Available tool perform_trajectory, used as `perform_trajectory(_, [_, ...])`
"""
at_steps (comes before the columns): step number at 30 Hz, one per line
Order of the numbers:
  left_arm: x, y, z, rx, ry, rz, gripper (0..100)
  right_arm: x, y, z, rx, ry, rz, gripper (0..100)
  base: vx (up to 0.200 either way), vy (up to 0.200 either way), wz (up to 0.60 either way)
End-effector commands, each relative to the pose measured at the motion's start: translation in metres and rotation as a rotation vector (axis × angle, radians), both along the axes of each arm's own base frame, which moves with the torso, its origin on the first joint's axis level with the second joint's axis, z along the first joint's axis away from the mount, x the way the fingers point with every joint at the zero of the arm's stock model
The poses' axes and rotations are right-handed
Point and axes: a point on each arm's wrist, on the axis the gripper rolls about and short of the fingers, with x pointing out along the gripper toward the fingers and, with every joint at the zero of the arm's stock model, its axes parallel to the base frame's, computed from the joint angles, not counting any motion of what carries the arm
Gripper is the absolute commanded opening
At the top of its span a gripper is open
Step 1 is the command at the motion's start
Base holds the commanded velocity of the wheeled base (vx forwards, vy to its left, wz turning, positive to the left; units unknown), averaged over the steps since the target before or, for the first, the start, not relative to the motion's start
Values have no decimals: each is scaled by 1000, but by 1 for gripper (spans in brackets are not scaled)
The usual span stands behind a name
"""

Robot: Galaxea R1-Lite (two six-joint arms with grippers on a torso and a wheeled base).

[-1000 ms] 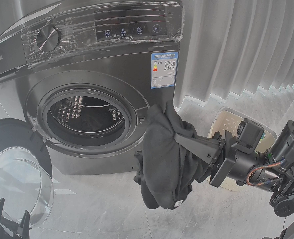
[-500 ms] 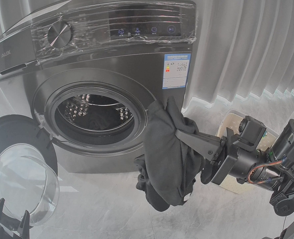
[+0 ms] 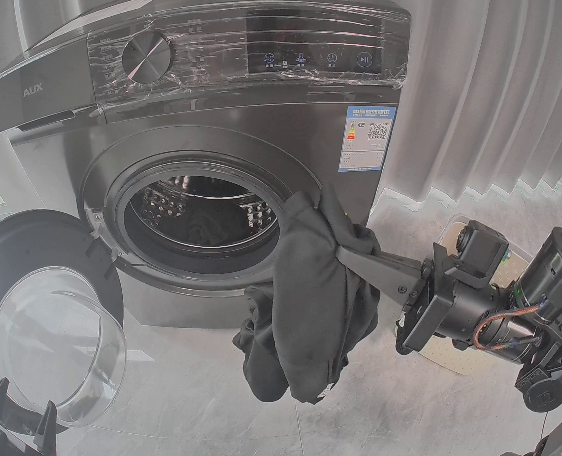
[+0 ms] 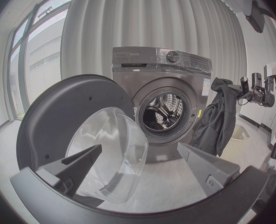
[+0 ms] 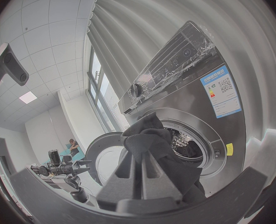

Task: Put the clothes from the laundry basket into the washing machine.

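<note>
Pale pleated curtains point(image 3: 484, 96) and a grey tiled floor point(image 3: 186, 387) are framing the scene, with the washing machine point(image 3: 230, 128) standing against the curtains. Its round door point(image 3: 46, 324) is hanging fully open toward the robot's left, leaving the drum mouth point(image 3: 198, 223) unobstructed for loading.

The right gripper point(image 3: 344, 253) is pinching a dark garment point(image 3: 312, 311) near its top. Its fingers are closed together on a bunched fold, so the cloth is draping downward in a long hang clear of the floor. The garment is hanging in front of the machine's face, just beside the right edge of the drum mouth and not yet inside. Holding it high is probably helping the trailing end pass over the door seal rather than drag beneath it.

Another dark item point(image 3: 205, 226) is lying inside the drum. The laundry basket point(image 3: 461, 359) is sitting on the floor to the right of the machine, partly hidden behind the right arm, and its contents cannot be made out.

The left gripper point(image 4: 138, 150) is resting low near the open door. Its fingers are spread apart with nothing between them, and it is seemingly parked out of the loading path. Judging from this arrangement, the carry is nearing its end and the insertion into the drum is not yet done.
</note>
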Motion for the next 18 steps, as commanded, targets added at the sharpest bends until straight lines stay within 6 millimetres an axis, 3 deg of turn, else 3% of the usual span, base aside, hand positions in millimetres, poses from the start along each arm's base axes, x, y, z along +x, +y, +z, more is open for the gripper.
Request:
perform_trajectory(1, [0,0,-5,-1,5,0,100,0,0,0,0,-1,0,0,0,0,600])
perform_trajectory(5, [0,0,-5,-1,5,0,100,0,1,1,4,-3,3,0,0,0,600])
perform_trajectory(18, [0,0,-5,5,5,-4,100,-1,-2,-11,-46,23,-40,0,0,0,0])
